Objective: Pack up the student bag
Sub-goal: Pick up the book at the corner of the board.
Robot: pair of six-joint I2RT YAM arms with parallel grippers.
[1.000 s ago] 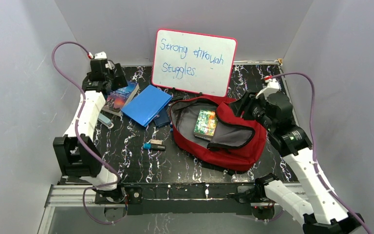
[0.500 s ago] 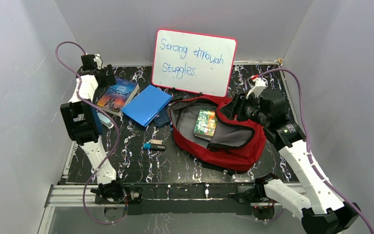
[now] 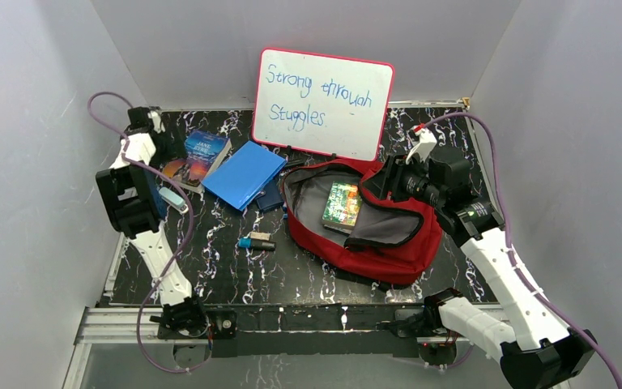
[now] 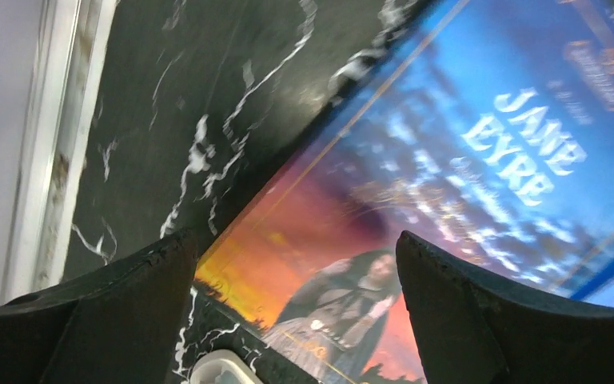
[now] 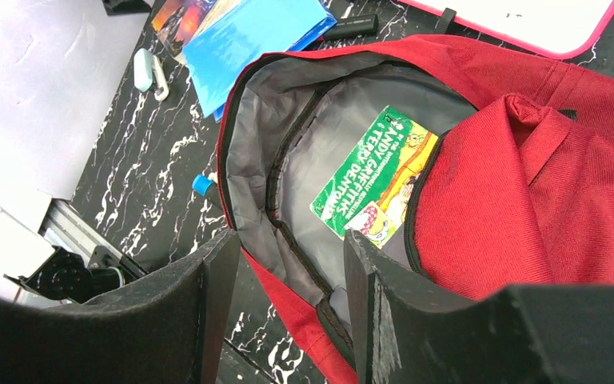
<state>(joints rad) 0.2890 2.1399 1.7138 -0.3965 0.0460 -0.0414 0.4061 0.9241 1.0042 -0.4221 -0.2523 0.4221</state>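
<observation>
Both open and empty: right fingers (image 5: 176, 320) hang above the open mouth of the red backpack (image 5: 528, 200); left fingers (image 4: 104, 312) hover over a book (image 4: 464, 184), close to it.

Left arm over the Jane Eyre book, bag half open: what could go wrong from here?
The Jane Eyre paperback lies flat on the black marbled table; the open left gripper may scrape the tabletop or shove the book rather than grip it.
The flap of the red fabric backpack sags across part of its mouth, where a green paperback already lies; the next book could catch there.
The right gripper, jaws apart by the rim, might snag the soft fabric.
</observation>
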